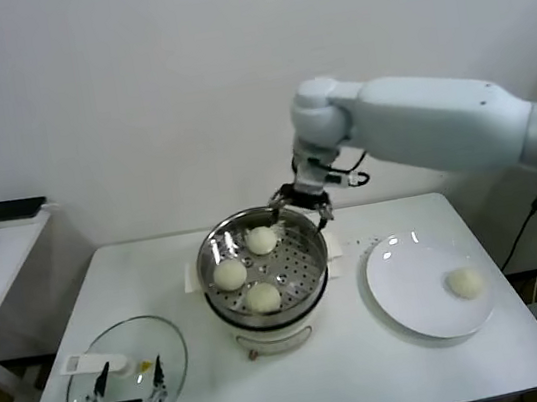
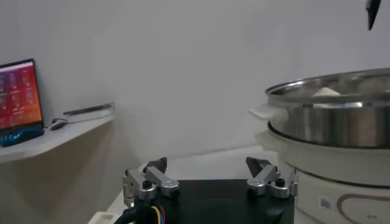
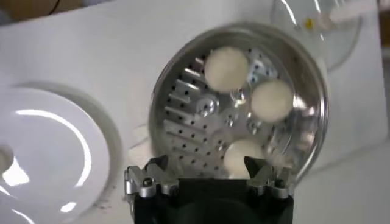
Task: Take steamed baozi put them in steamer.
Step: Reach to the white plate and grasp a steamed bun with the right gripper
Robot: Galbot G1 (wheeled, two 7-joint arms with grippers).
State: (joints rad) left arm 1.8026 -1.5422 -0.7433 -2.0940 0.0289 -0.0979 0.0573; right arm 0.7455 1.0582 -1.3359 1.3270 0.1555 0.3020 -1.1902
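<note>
Steamer (image 1: 263, 262) with three buns (image 1: 262, 297) inside, one (image 3: 242, 157) just under our empty right gripper (image 1: 301, 200), jaws spread wide, apparently after a release. The fourth bun (image 1: 465, 281) waits on the plate (image 1: 408, 291). Left gripper (image 1: 128, 396), open, idles over the glass lid (image 1: 168, 342).

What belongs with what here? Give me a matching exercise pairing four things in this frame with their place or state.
Column one:
1. lone baozi
2. three baozi
3. glass lid
4. right gripper

Column two:
A. inside the steamer
B. open and empty, over the steamer's far rim
C. on the white plate
D. flat on the table, under the left gripper

Pairs: 1-C, 2-A, 3-D, 4-B
</note>
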